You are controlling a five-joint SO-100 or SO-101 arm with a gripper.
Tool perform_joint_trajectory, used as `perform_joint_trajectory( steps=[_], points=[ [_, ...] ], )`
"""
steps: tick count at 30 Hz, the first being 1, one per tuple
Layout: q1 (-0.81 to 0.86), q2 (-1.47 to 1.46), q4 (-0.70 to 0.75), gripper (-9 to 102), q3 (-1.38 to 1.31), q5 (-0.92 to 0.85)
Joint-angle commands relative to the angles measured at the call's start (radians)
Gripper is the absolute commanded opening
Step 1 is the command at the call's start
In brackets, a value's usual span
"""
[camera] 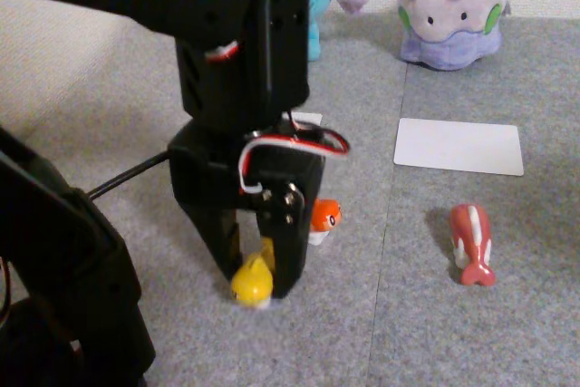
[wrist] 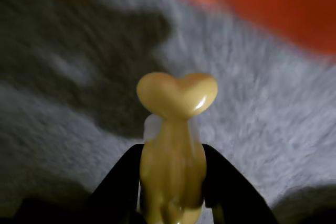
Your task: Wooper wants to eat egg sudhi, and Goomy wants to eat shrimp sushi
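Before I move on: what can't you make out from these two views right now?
- Wooper, fixed view: mostly hidden behind the arm.
- shrimp sushi, fixed view: partly hidden by the gripper.
- egg sudhi, wrist view: lower end cut off by the bottom edge.
- Orange shape, wrist view: too blurred to identify.

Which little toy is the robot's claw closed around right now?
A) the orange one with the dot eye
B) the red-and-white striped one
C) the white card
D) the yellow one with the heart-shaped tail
D: in the wrist view the gripper has its two black fingers pressed against both sides of the yellow egg sushi, and the fixed view shows that toy between the fingertips on the carpet.
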Motion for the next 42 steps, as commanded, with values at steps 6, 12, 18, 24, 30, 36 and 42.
perform_joint_trajectory(
  steps=[6,12,18,24,30,36,42],
  points=[
    [-0.144,0.253,0.106,6,-0.095,0.127],
    [-0.316,0.393,0.189,6,-0.216,0.238],
    [-0.482,0.393,0.201,6,-0.341,0.360],
    [-0.600,0.305,0.146,6,-0.434,0.476],
    [-0.600,0.029,0.051,6,-0.569,0.506],
    [-0.591,-0.233,0.029,6,-0.769,0.506],
    [-0.557,-0.420,0.046,6,-0.940,0.506]
  ],
)
